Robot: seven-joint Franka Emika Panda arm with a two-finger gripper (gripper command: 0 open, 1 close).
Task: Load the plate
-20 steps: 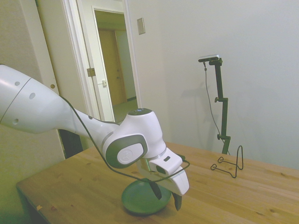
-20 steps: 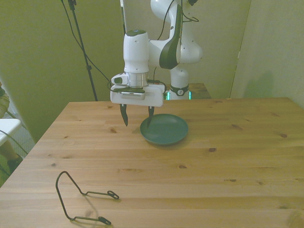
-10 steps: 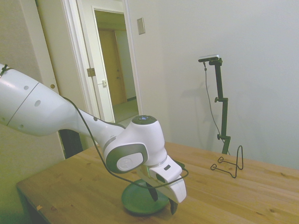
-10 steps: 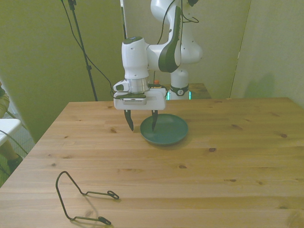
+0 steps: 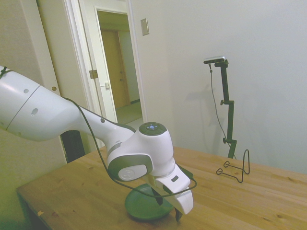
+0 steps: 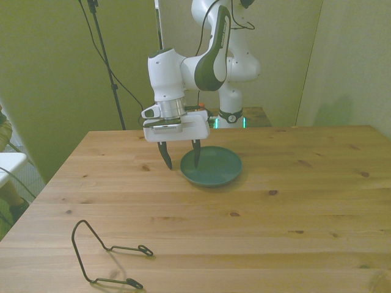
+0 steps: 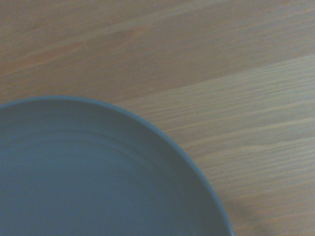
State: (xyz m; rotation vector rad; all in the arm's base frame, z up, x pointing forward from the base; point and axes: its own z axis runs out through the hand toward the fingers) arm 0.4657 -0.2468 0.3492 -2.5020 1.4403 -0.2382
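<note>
Fingers spread over the rim of the dark-green plate

The gripper points down with its fingers apart, one above the plate's edge on the front view's left, the other outside it over the bare bench. The plate lies flat on the bench near its far side; the wire stand sits well apart, by the near edge.

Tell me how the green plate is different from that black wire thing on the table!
The plate is a solid, round, dark green dish lying flat; the wire stand is thin bent black wire you can see through, with a loop sticking up. The plate sits right under the robot's open claw, one finger over it; the wire stand sits far from the claw, near the table's other edge. Both rest on the wooden table, and nothing is on either.
</note>
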